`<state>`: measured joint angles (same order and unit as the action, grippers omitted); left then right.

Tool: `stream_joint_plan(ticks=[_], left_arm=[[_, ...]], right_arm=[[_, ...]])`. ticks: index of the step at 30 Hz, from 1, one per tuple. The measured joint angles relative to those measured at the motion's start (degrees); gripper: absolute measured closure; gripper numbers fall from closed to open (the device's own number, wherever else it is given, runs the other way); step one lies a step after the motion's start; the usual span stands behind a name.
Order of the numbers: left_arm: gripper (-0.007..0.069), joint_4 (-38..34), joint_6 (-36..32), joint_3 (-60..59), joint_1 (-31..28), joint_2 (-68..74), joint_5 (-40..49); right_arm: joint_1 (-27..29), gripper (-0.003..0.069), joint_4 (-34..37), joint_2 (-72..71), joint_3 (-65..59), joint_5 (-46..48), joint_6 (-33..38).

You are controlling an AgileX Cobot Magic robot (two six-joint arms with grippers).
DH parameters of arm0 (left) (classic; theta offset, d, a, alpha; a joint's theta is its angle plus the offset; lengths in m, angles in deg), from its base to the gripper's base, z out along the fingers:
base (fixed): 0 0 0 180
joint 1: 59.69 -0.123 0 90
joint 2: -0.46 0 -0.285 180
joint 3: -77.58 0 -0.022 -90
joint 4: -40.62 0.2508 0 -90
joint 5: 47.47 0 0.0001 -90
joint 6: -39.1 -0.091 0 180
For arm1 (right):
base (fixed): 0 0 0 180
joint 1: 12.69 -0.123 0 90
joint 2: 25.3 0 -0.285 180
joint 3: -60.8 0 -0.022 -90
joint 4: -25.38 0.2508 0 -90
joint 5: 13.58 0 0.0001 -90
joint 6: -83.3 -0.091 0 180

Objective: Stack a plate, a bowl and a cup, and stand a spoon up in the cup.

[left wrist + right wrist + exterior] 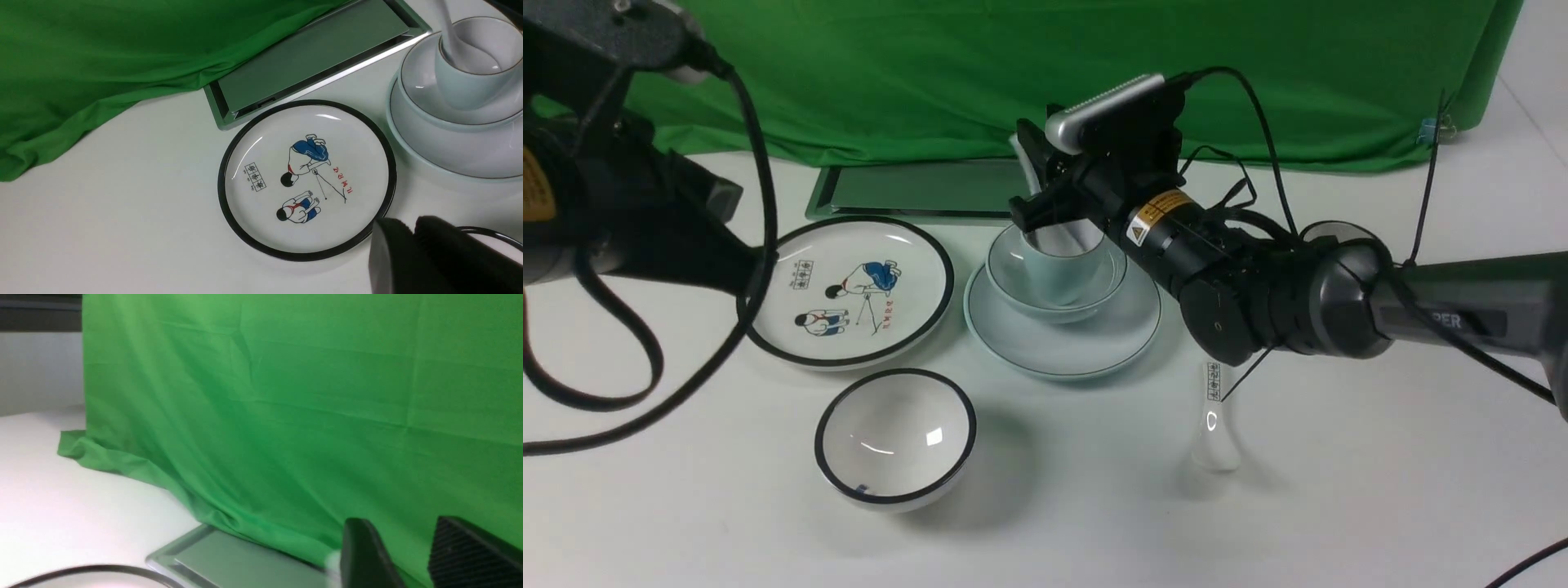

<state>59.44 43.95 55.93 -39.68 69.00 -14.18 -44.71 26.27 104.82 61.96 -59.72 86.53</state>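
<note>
1. Shows right gripper [402, 543] with jaws spread and fingers [367, 555] clearly apart. Pinches nothing; only backdrop shows in the gap.
2. Finds the spoon [446, 28] just beside the outer face of one right finger, bowl end down inside the cup [461, 87] and handle leaning up over the rim. Cannot tell whether finger and handle touch.
3. Puts the cup directly under the right gripper, upright, seated in the bowl [416, 77].
4. Puts the bowl under the cup and on the plate [1062, 347], so the whole stack sits below the right gripper on the table [1339, 490].
5. Finds a patterned spoon [1214, 441] back from the right gripper toward the robot, lying flat under the right arm, apart from the plate.
6. Finds a picture plate [355, 155] with a black rim to the right gripper's left, just beside the stack's plate and ahead of the left gripper [410, 234].
7. Shows left gripper pressed together, holding nothing, hovering off the table well left of the stack.
8. Finds a black-rimmed bowl [894, 437] well below and back-right of the left fingers, empty, well back-left of the right gripper.
9. Finds a metal tray [310, 53] beyond both grippers, flat, partly under the green cloth [286, 416] behind it.
</note>
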Motion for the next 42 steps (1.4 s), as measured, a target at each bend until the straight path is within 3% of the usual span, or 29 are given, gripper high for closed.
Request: stream_joint_plan(ticks=[6, 9, 12, 15, 26, 33, 42], left_arm=[[0.0611, -2.2, 2.8, -1.2, 0.0, -3.2, 2.2], [0.061, -3.5, 4.1, -7.6, 0.0, -12.2, 2.6], [0.0607, -3.9, 6.5, -14.1, 0.0, -21.5, 1.6], [0.0603, -4.6, 8.3, -20.2, 0.0, -32.3, 0.2], [0.0594, -6.1, 9.6, -29.2, 0.0, -57.1, 0.3], [0.0589, -6.1, 9.8, -29.2, 0.0, -59.1, 0.3], [0.0582, -6.1, 9.8, -29.3, 0.0, -59.1, 0.3]], right_arm=[[0.1, 0.0367, 0.1, -8.4, -0.1, 16.2, -0.4], [0.1, 0.0493, 0.2, -19.0, -0.1, 30.5, -1.4], [0.1, 0.0617, 0.2, -29.5, -0.8, 38.3, -2.3], [-0.2, 0.0649, 0.2, -38.8, -4.4, 39.1, -0.5], [-1.8, 0.0649, 0.2, -68.5, -28.2, 39.4, 1.2], [-1.8, 0.0644, 0.3, -80.0, -37.7, 40.7, 1.2], [-1.8, 0.0622, 0.3, -84.3, -40.3, 43.0, 1.1]])
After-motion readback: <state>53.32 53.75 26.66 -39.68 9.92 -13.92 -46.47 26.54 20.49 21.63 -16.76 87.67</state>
